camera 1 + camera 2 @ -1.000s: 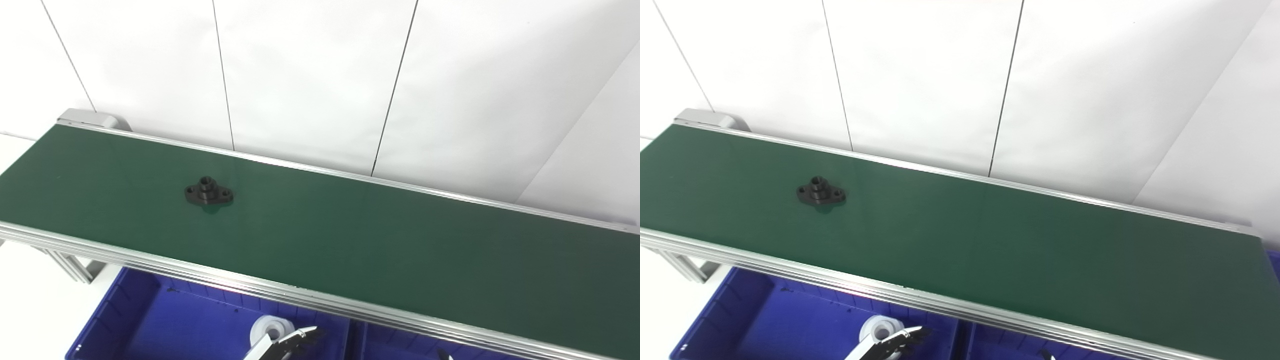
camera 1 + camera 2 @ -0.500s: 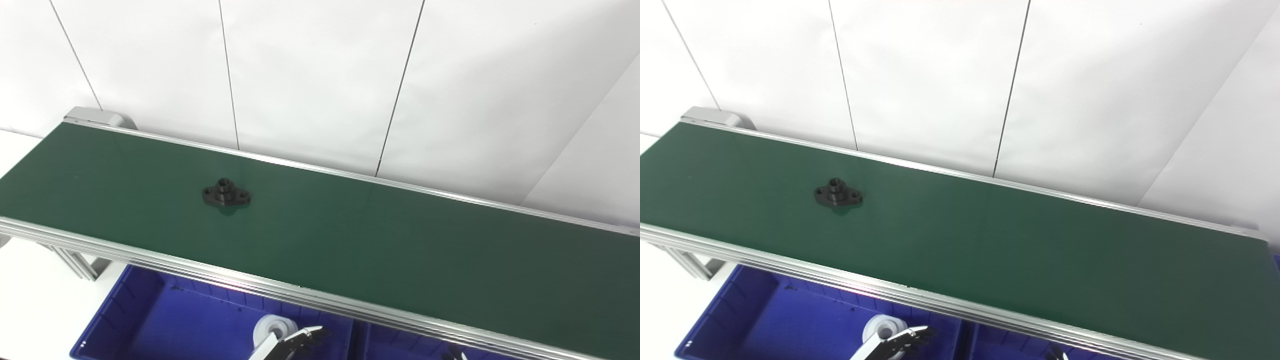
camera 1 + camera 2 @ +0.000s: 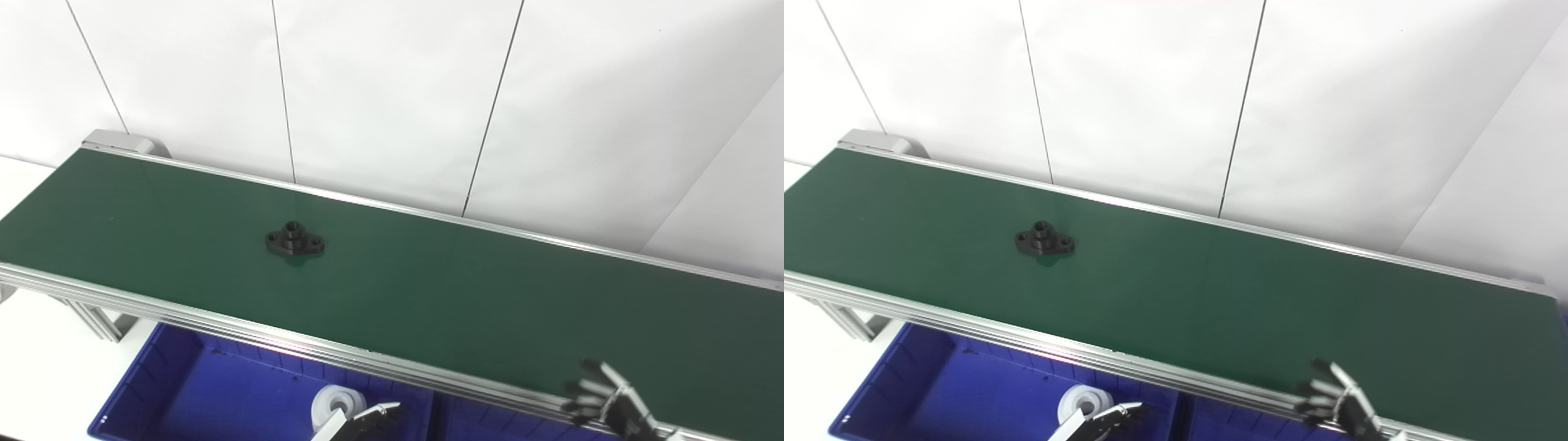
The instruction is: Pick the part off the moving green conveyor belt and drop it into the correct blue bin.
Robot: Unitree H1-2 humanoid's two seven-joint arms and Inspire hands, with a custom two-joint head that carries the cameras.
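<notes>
One small black flanged part (image 3: 294,239), a dark oval plate with a raised round collar and a hole at each end, lies flat on the long green conveyor belt (image 3: 465,294), left of the frame's centre and about midway between the belt's two silver rails. Nothing touches it.

The step in hand looks like the reach. The right hand (image 3: 603,398), black-fingered with pale metal links, sits at the lower right over the belt's near rail, its fingers spread apart and holding nothing, well apart from the part. The left hand (image 3: 367,416) shows only as a sliver at the bottom edge, low above the blue plastic bin (image 3: 147,373); whether its fingers are apart or closed I cannot tell.

The next move probably calls for timing: a hand must meet the part on the belt, close around the collar or across the plate's narrow sides, and lift before carrying it down to a bin.

Counted: one part, one belt, two hands, and two blue bins, the second (image 3: 490,422) just visible at the bottom right of the first. One white tape-like roll (image 3: 335,406) lies in the left bin.
</notes>
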